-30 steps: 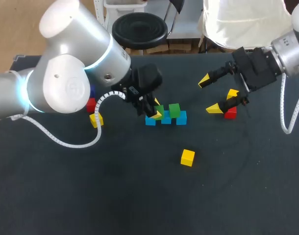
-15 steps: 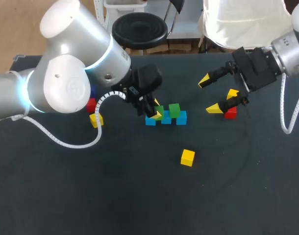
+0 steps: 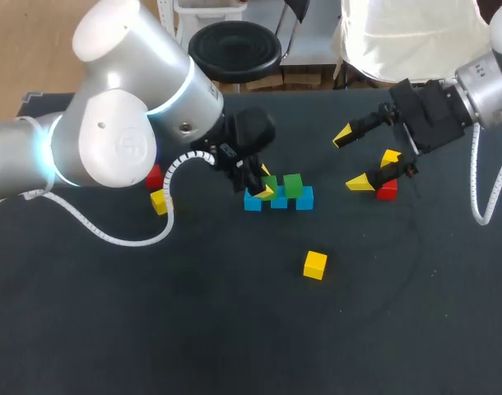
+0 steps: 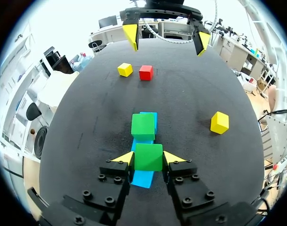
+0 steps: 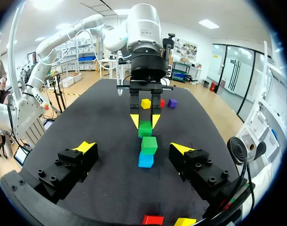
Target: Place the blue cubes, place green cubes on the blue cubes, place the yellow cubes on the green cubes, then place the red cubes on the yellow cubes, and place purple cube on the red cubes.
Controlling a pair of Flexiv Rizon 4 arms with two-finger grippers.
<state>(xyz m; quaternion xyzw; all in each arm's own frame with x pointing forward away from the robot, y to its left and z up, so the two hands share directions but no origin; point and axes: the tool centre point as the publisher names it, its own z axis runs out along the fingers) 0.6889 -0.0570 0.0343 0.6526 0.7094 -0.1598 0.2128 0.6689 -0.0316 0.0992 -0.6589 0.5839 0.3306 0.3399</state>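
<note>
Shifting a touch rightward, the left pincer grips a green cube over the blue cubes on the dark worktop; the right pincer gapes wide, well apart.

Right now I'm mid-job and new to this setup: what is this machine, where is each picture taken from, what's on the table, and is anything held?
It is a robot with two arms at a dark table. The wide picture looks down from above and behind it. Each round picture comes from a camera on one wrist, looking along that arm's claw. The left claw is closed on a green cube, over one end of a row of blue cubes. A second green cube sits further along the row. The right claw is open and empty, near a red cube and a yellow cube. Another yellow cube lies alone.
</note>
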